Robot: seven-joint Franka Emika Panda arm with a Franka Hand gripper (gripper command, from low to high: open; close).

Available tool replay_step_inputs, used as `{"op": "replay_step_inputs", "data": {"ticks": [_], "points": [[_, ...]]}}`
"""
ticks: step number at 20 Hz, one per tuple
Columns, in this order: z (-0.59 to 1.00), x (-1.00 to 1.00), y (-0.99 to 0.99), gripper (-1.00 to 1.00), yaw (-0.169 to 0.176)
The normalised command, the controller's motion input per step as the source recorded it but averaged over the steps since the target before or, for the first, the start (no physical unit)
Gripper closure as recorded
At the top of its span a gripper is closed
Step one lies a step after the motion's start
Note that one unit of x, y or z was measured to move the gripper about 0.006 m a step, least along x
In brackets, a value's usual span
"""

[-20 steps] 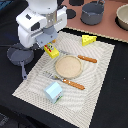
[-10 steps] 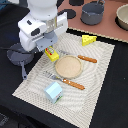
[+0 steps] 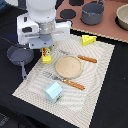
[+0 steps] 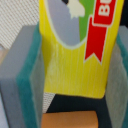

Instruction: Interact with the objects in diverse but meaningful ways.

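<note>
The yellow box with a red label (image 3: 46,56) is held upright just over the striped mat, near the mat's edge on the exterior view's left. My gripper (image 3: 46,46) has come down with it from above. In the wrist view the yellow box (image 4: 75,55) fills the gap between my two grey, teal-lined pads (image 4: 27,75), so the gripper is shut on it. A round pale beige plate (image 3: 67,66) lies mid-mat. The yellow cheese wedge (image 3: 89,40) sits at the mat's far corner. The pale blue-and-white milk carton (image 3: 53,91) stands near the front.
A grey pan (image 3: 17,55) sits just off the mat beside the box. Orange-handled cutlery lies on both sides of the plate: a knife (image 3: 85,58) and a fork (image 3: 72,83). A grey pot (image 3: 92,12) and a second vessel (image 3: 122,16) stand on the far surface.
</note>
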Motion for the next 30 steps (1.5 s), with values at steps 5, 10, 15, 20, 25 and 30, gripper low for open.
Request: {"op": "replay_step_inputs", "data": {"ticks": [5,10,15,20,25,30], "points": [[-0.26,-0.25,0.19,1.0,-0.01],[-0.3,-0.21,0.2,1.0,-0.002],[-0.34,-0.19,0.2,1.0,0.0],[-0.3,-0.16,0.13,1.0,0.0],[-0.12,-0.11,0.12,-1.0,0.0],[-0.03,-0.08,0.12,-1.0,-0.033]]}}
